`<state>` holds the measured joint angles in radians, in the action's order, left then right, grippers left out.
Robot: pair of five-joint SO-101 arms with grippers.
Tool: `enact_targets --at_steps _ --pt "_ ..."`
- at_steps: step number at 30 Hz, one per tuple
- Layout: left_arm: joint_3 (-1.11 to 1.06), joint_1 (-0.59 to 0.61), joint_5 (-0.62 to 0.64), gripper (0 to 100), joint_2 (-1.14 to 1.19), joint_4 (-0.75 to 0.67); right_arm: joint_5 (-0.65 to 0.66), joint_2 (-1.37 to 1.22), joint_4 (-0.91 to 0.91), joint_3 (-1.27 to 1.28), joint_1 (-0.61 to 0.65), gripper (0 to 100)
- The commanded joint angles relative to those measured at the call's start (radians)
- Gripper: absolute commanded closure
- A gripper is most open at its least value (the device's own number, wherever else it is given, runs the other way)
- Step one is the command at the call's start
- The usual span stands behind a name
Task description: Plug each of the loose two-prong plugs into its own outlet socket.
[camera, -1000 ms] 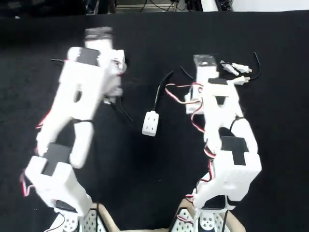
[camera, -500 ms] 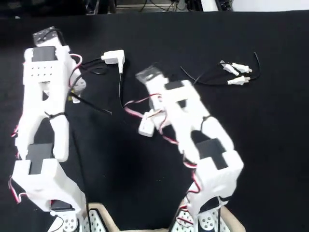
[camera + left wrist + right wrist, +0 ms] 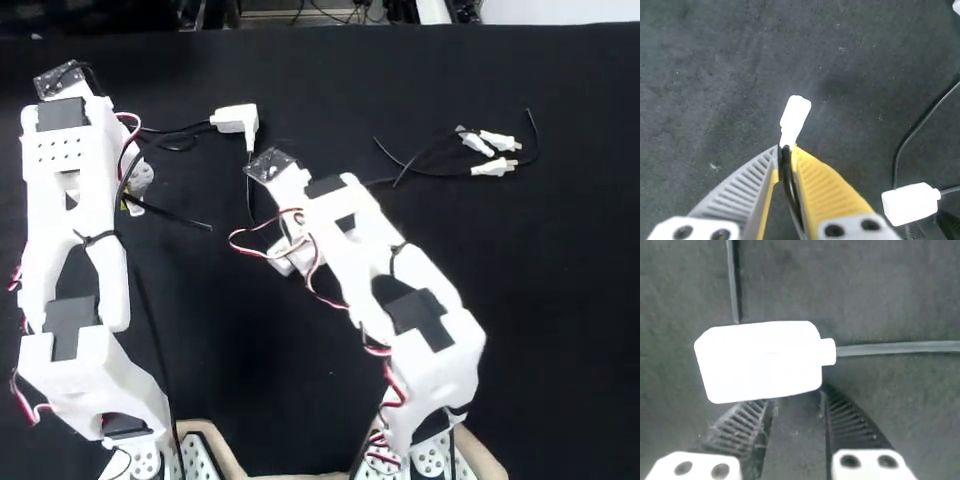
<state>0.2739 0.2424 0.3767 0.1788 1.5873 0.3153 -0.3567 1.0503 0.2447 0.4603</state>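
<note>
Bright even light; white socket (image 3: 760,362) glares overexposed; faint shadows on black cloth (image 3: 560,300).

The table (image 3: 560,330) is covered in black cloth. One white outlet socket (image 3: 760,360) lies flat just past the fingertips of the right claw (image 3: 797,400), and a second socket (image 3: 910,202) lies close beside the left claw (image 3: 783,152). Three loose plugs (image 3: 495,167) on thin black cords lie together, well apart from both claws, out to the right claw's right.
</note>
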Motion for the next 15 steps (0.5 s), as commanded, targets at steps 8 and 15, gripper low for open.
enact_targets --at_steps 8,15 --pt "0.028 0.012 0.011 97 -0.015 0.002 -0.002 -0.203 -0.023 -0.366 0.144 88.1" --pt "0.030 0.007 0.011 97 -0.009 0.000 -0.002 -0.269 0.158 -0.515 0.147 88.1"
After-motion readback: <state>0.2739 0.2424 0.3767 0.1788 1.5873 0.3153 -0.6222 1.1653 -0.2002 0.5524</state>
